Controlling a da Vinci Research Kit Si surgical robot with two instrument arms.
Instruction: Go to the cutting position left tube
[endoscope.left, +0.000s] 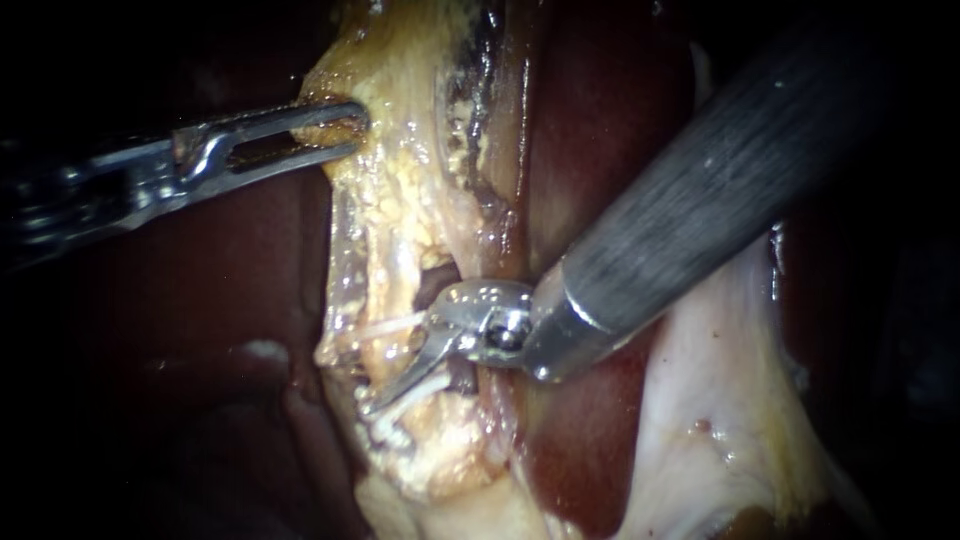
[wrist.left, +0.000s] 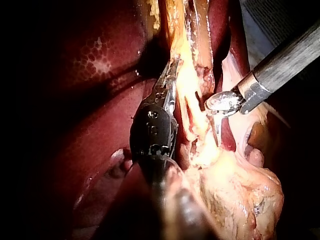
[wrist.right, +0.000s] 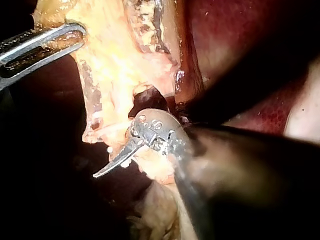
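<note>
Dark red liver (endoscope.left: 200, 330) fills the background, and a yellow strip (endoscope.left: 400, 200) of fatty tissue runs down across it. I use this strip as the landmark. At one end of the strip's edge, my left instrument (endoscope.left: 355, 130) has its hand closed on the strip. Both jaws touch it and hold it stretched.

Near the other end of the strip, 2 tubes (endoscope.left: 385, 326) run lengthwise on either side of a small dark opening. Which of them is the left tube, I cannot say. My right instrument (endoscope.left: 395, 385) has its pointed tip just beside these tubes, against the strip. I cannot tell whether its hand is open or closed.

I judge that the approach is almost finished. The next move calls for a small, slow correction to bring only 1 tube into the hand, without touching the second tube or the liver behind the strip.
</note>
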